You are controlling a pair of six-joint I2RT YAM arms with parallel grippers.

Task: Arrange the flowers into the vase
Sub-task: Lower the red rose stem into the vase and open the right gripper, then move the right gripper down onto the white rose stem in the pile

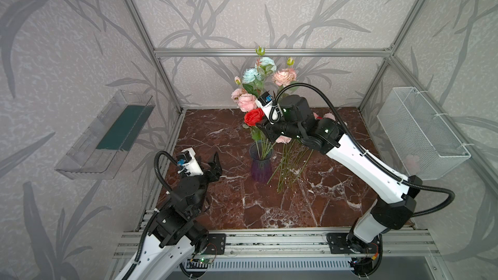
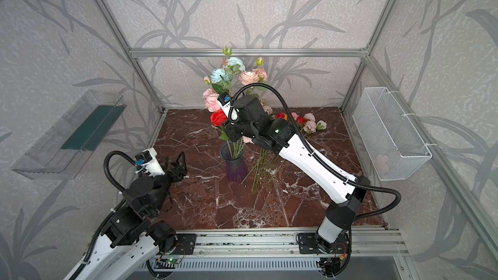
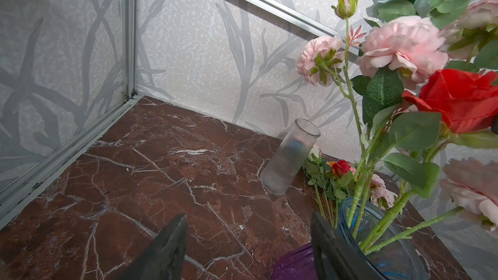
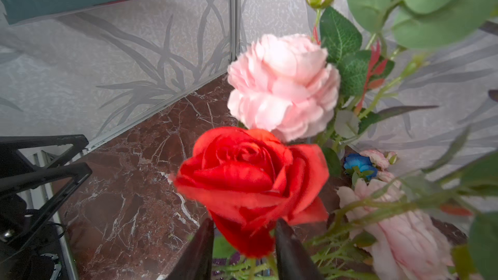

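The vase is purple-blue glass and stands mid-table. It holds several flowers: a red rose, pink peonies and pale teal blooms. More flowers lie on the table right of the vase, stems toward the front and heads at the back. My right gripper is above the vase, open, its jaws apart on either side of the red rose's base and stem. My left gripper hangs open and empty just left of the vase.
A clear ribbed glass vase stands near the back wall behind the flowers. A white mesh basket hangs on the right wall and a clear plastic shelf on the left wall. Aluminium frame posts edge the marble table.
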